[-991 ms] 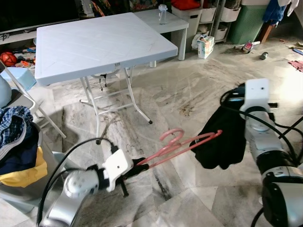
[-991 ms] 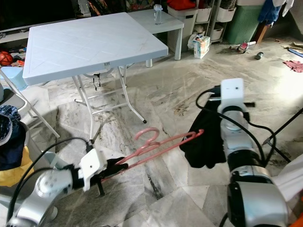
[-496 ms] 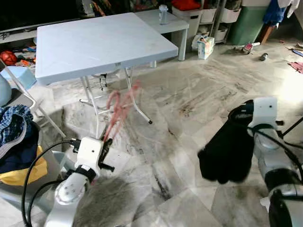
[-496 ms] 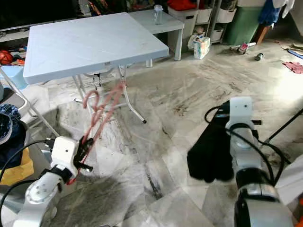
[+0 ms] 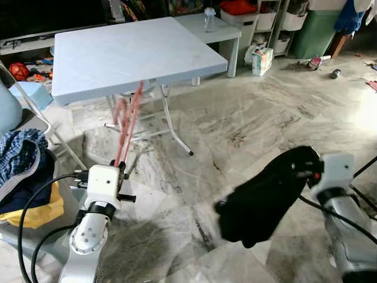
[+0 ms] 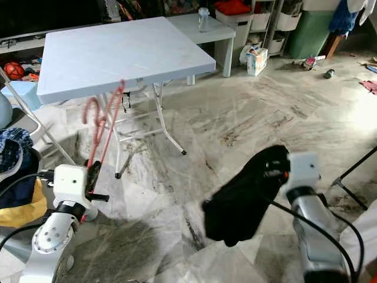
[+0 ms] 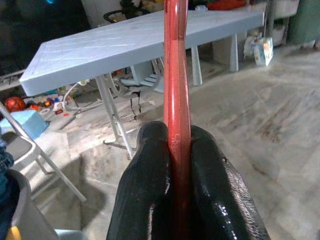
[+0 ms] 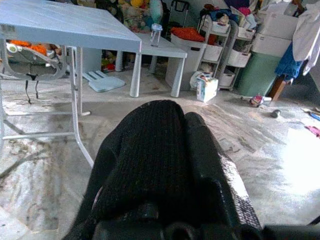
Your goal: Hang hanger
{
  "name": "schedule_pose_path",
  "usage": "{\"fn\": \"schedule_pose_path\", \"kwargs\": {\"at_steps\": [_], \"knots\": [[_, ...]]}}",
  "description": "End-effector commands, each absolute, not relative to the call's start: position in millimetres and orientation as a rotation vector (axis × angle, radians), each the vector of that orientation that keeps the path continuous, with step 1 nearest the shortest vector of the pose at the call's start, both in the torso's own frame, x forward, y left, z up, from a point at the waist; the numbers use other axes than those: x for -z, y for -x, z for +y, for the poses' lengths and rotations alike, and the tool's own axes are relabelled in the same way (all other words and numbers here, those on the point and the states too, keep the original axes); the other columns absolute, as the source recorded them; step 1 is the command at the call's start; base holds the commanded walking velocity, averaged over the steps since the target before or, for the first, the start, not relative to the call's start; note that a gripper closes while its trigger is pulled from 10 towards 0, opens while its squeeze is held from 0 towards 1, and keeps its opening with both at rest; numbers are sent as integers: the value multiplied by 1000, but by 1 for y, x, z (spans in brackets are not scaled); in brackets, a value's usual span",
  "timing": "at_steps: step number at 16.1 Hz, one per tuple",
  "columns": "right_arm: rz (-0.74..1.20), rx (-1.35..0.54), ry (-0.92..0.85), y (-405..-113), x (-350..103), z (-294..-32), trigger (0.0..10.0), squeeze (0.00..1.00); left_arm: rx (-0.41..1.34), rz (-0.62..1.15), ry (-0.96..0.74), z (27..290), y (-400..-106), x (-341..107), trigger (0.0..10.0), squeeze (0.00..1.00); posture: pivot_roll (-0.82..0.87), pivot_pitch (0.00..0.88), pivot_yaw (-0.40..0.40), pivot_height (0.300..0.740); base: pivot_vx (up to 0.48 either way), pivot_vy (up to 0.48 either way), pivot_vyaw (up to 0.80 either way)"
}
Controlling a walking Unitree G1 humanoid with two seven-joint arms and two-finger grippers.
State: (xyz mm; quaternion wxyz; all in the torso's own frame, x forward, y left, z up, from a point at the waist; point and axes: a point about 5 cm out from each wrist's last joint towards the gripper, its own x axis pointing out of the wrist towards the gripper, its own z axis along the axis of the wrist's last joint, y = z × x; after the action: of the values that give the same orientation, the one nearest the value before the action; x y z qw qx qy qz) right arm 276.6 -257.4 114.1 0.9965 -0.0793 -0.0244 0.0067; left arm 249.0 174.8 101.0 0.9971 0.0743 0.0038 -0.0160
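A white folding table [image 5: 135, 53] fills the upper left of the head views, with a lower white side table [image 5: 213, 26] behind it carrying a clear bottle [image 5: 209, 17]. Storage bins [image 5: 253, 15] and a green tub [image 5: 312, 26] line the top right; a small box [image 5: 262, 59] sits on the marble floor [image 5: 235, 118] near them. At the left edge a pile of clothes [image 5: 23, 171] lies in a grey bin, with a folding chair [image 5: 35, 127] leg beside it.

The left gripper [image 5: 118, 169], at lower left, is closed on the lower end of the hanger [image 5: 126, 121], which stands nearly upright in front of the table's legs, its hook level with the table edge. The hanger is thin and blurred there, so its shape is hard to read. In the left wrist view the black fingers [image 7: 145, 200] pinch the red hanger bar [image 7: 176, 90], whose top is cut off by the frame.

The right gripper [image 5: 303, 171], at lower right, is wrapped in a black garment [image 5: 265, 197] that hangs down over the floor; the fingers are closed on the cloth. The right wrist view shows the knit fabric [image 8: 155, 160] covering only the left finger
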Motion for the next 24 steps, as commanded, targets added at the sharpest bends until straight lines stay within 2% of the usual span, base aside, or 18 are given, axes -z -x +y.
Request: {"fn": "schedule_pose_path", "kwargs": {"at_steps": [1, 4, 5, 6, 7, 10, 11, 12, 13, 16, 18, 20, 24], "knots": [[-99, -4, 113, -274, -127, -256, 0, 0, 25, 10, -115, 175, -246, -102, 10000, 0, -4, 0, 17, 740, 0, 0, 0], [-60, 5, 91, -268, -119, -247, 0, 0, 47, 52, -82, 167, -249, -95, 10000, 0, 9, 0, -2, 740, 0, 0, 0], [-55, 7, 87, -269, -118, -246, 471, 0, 72, 50, -96, 165, -250, -96, 10000, 0, 13, 0, -11, 740, 0, 0, 0], [-45, -2, 89, -270, -117, -242, 1686, 0, 133, 39, -144, 163, -250, -99, 10000, 0, 19, 0, -21, 740, 0, 0, 0], [-34, -22, 92, -273, -117, -238, 0, 0, 216, 67, -137, 163, -250, -98, 10000, 0, 36, 0, -38, 740, 0, 0, 0], [-13, -6, 96, -278, -114, -232, 0, 0, 215, 50, -169, 169, -250, -99, 10000, 0, 40, 0, -39, 740, 0, 0, 0], [-12, 14, 87, -276, -113, -230, 627, 0, 180, -4, -130, 166, -245, -99, 10000, 0, 32, 0, -17, 740, 0, 0, 0], [-7, 23, 80, -275, -112, -229, 4471, 0, 167, -23, -134, 164, -244, -101, 10000, 0, 22, 0, -2, 740, 0, 0, 0], [0, 29, 76, -275, -111, -228, 10000, 0, 158, -35, -121, 161, -242, -102, 10000, 0, 19, 0, 2, 740, 0, 0, 0], [-5, 44, 56, -273, -114, -223, 10000, 0, 52, -34, -108, 164, -242, -100, 10000, 0, 12, 0, 1, 740, 0, 0, 0], [-3, 13, 79, -272, -112, -218, 10000, 0, 124, -29, -87, 161, -242, -100, 10000, 0, 8, 0, 5, 740, 0, 0, 0], [-7, 22, 95, -271, -116, -217, 10000, 0, 153, -45, -98, 163, -245, -105, 10000, 0, 0, 0, -8, 740, 0, 0, 778], [1, 54, 79, -273, -119, -225, 10000, 0, 85, -21, -57, 175, -247, -109, 10000, 0, -13, 0, 19, 740, 140, 0, 602]]}}
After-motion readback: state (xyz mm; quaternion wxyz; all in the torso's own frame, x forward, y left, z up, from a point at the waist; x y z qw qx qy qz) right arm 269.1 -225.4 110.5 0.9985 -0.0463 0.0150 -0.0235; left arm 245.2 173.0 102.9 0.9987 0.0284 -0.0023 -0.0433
